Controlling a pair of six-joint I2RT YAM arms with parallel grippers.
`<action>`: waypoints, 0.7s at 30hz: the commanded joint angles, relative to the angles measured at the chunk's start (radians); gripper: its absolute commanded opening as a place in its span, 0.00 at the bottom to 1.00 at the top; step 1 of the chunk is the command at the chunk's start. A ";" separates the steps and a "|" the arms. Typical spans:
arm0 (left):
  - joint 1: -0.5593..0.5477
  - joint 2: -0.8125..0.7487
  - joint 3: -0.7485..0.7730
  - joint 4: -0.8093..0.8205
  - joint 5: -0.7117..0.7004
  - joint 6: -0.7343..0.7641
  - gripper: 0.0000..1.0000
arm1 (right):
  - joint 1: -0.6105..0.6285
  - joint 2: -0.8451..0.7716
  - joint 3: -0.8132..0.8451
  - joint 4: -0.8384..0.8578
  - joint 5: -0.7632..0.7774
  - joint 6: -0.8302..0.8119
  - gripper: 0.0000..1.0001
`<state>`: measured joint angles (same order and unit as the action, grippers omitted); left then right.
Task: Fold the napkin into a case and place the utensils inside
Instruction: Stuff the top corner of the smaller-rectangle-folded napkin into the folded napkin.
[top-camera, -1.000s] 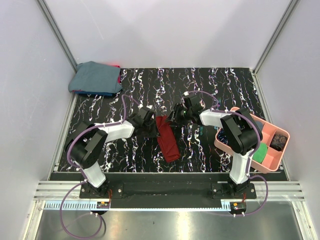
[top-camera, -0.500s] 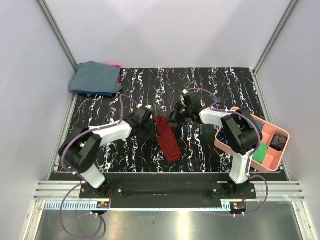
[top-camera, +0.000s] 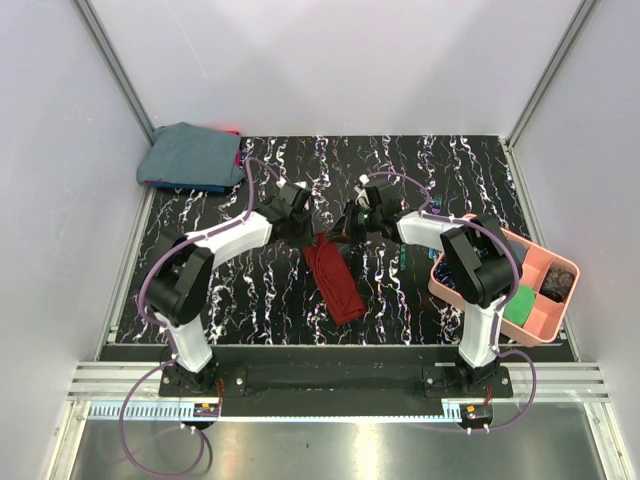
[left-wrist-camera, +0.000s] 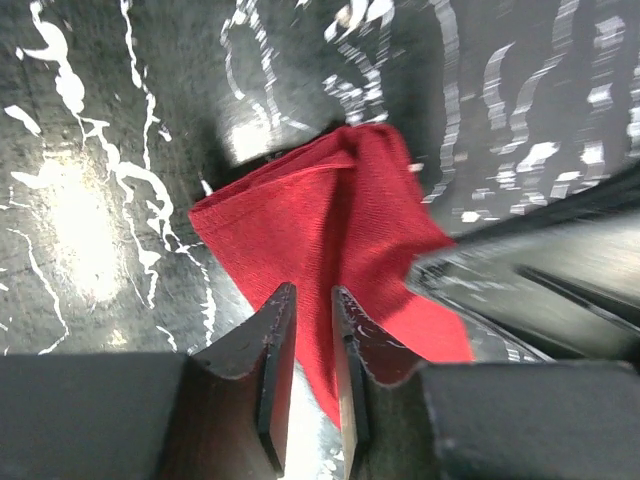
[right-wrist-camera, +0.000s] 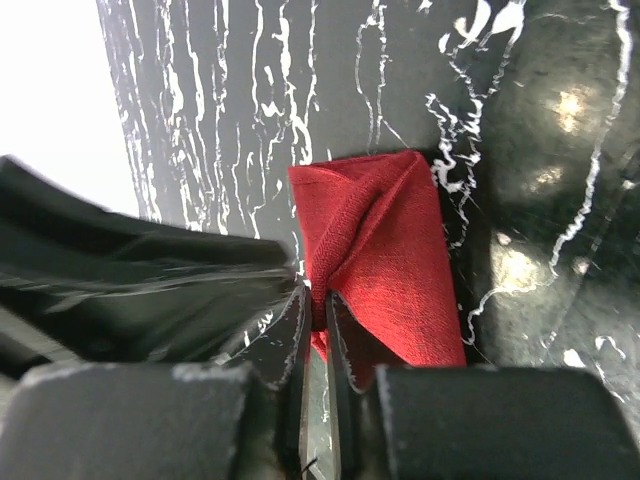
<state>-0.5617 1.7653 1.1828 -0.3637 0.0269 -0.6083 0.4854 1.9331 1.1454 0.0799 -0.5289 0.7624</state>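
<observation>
Well, black veined tabletop (top-camera: 250, 300) under napkin (top-camera: 335, 285), pale walls (top-camera: 330, 60) around

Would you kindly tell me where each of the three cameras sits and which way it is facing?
Top external: above and behind the arm bases, looking down on the table; both arms show, the left gripper and right gripper meeting at the napkin.
Left wrist: on the left arm, looking along its own fingers at the napkin's end.
Right wrist: on the right arm, looking past its own fingers at that same end.
Shared: both wrist views show the red napkin on the marbled table.
</observation>
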 joint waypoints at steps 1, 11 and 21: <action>-0.003 0.048 0.049 -0.035 -0.024 0.036 0.25 | -0.004 0.041 0.056 0.015 -0.069 -0.017 0.16; -0.004 0.033 0.037 -0.046 -0.070 0.018 0.34 | 0.016 0.040 0.054 -0.005 -0.074 -0.054 0.39; -0.003 -0.004 0.011 -0.021 -0.045 -0.061 0.32 | 0.058 0.009 0.048 -0.038 0.018 -0.094 0.48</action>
<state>-0.5636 1.8256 1.1893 -0.4244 -0.0078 -0.6304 0.5194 1.9835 1.1732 0.0540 -0.5648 0.7074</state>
